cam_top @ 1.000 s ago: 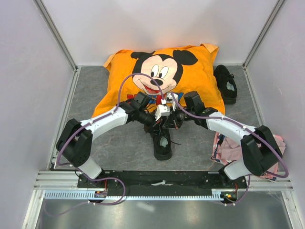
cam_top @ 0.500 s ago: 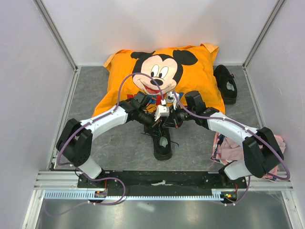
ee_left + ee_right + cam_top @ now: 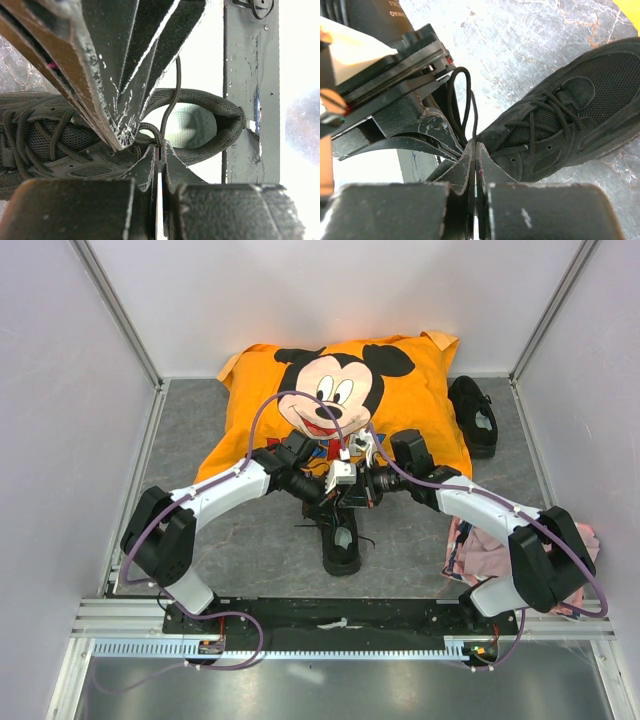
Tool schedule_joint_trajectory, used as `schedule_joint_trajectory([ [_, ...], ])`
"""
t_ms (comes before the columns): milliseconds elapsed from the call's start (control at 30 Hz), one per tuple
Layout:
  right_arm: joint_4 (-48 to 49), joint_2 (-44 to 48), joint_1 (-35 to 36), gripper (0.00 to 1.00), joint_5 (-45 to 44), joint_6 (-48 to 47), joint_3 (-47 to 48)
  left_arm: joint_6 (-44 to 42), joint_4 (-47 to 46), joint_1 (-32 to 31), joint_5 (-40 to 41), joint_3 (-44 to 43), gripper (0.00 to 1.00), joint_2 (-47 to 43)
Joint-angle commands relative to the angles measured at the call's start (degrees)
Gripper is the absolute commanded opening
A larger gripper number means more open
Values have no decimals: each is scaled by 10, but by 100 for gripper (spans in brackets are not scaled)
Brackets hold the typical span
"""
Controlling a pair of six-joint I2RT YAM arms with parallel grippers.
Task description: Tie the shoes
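Note:
One black sneaker (image 3: 341,538) lies on the grey floor in the middle, heel toward the arm bases. It also shows in the left wrist view (image 3: 60,135) and in the right wrist view (image 3: 570,110). The other black sneaker (image 3: 474,414) lies at the back right beside the pillow. My left gripper (image 3: 338,496) and right gripper (image 3: 352,496) meet tip to tip over the near shoe's laces. In the left wrist view my left gripper (image 3: 161,150) is shut on a black lace (image 3: 172,100). In the right wrist view my right gripper (image 3: 475,146) is shut on a lace loop (image 3: 460,100).
A large orange Mickey Mouse pillow (image 3: 400,390) lies just behind the grippers. A pink cloth (image 3: 480,550) lies under the right arm at the right. Walls enclose the floor on three sides, and a black rail (image 3: 340,618) runs along the near edge.
Both arms have shifted very slightly; the grippers stay together over the near shoe, still holding the laces.

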State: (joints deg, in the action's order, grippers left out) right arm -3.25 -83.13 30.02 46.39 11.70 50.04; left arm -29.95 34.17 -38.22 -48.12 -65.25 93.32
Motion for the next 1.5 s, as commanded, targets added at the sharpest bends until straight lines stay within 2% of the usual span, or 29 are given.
schedule_joint_trajectory([
  [0,47,12,-4,0,28,11,-2,0,2,8,-14,-23,1,10],
  [333,45,26,-4,0,25,0,-16,91,-59,24,10,-5,2,5],
  [500,44,24,-4,8,23,2,-11,128,-91,24,3,2,1,4],
  [867,34,17,-4,12,20,0,-6,148,-126,20,-16,12,2,-9],
  [1033,19,25,-3,18,20,-11,-6,155,-135,21,-23,22,2,-23],
  [1333,12,28,-4,18,20,-16,-4,179,-133,23,-62,11,2,-20],
  [1467,12,27,-4,18,24,-14,-5,188,-144,24,-54,24,2,-24],
])
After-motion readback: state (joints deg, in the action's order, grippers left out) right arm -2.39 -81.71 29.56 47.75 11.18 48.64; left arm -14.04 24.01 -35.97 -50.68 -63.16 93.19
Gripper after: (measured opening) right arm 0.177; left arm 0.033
